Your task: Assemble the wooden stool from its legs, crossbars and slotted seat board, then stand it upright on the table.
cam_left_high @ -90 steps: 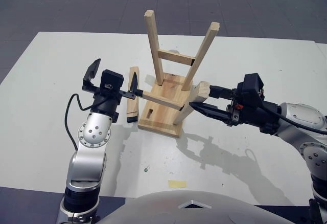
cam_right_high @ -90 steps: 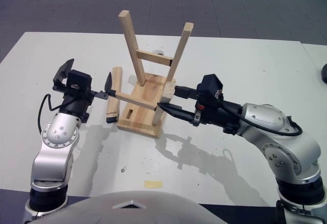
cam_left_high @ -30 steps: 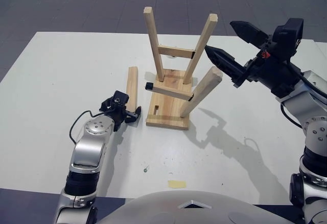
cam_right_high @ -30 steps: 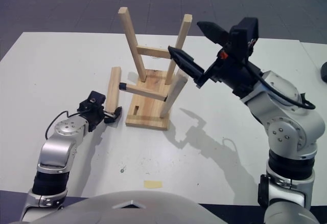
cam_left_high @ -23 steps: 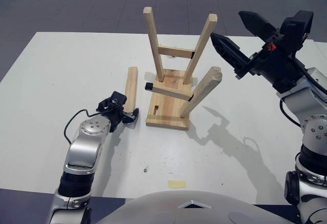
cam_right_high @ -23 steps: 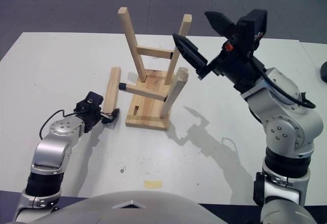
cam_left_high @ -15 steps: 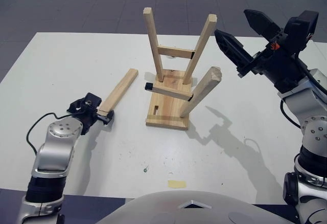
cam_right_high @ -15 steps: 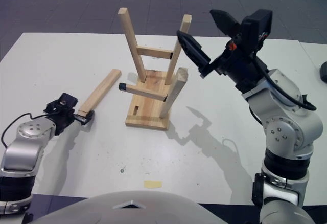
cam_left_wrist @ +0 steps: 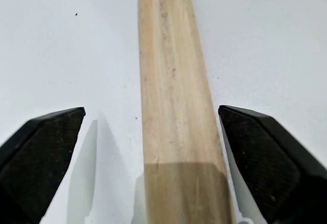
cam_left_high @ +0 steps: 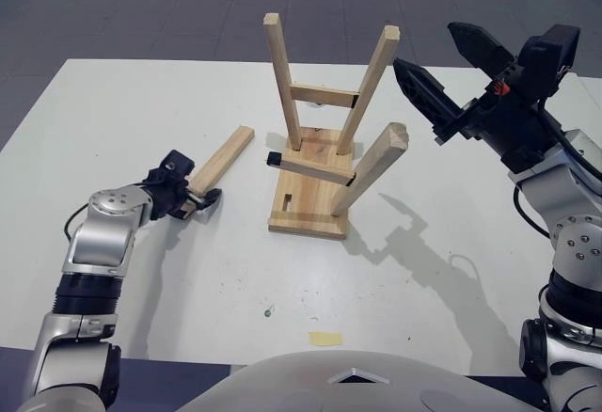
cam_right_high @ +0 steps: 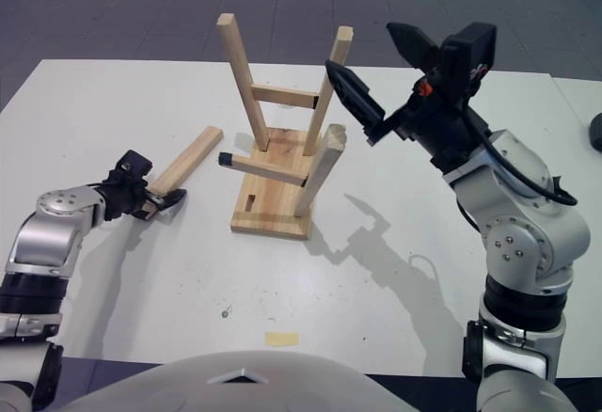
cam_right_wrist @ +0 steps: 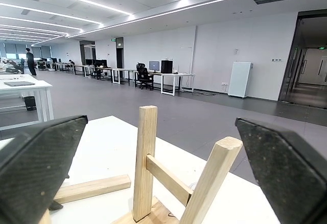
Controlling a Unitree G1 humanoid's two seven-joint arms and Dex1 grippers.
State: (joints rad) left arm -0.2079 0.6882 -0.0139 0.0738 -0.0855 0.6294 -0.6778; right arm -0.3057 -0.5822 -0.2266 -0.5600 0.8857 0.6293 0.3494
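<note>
The left claw (cam_left_high: 199,201) sits low on the table (cam_left_high: 113,111), its fingers (cam_left_wrist: 43,147) apart on either side of the near end of a loose leg (cam_left_high: 223,160), which lies flat just left of the seat board (cam_left_high: 303,213). The board rests flat with two legs (cam_left_high: 282,83) standing up, joined by a crossbar (cam_left_high: 324,98), and a third leg (cam_left_high: 372,167) tilted. The right claw (cam_left_high: 451,69) hangs spread wide, up beside the legs on the right

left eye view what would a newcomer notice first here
The half-built stool stands upside down on the table, three legs sticking up. On its left a loose leg lies flat, the left end effector open astride its near end; the right end effector hangs open beside the stool's far right leg.
</note>
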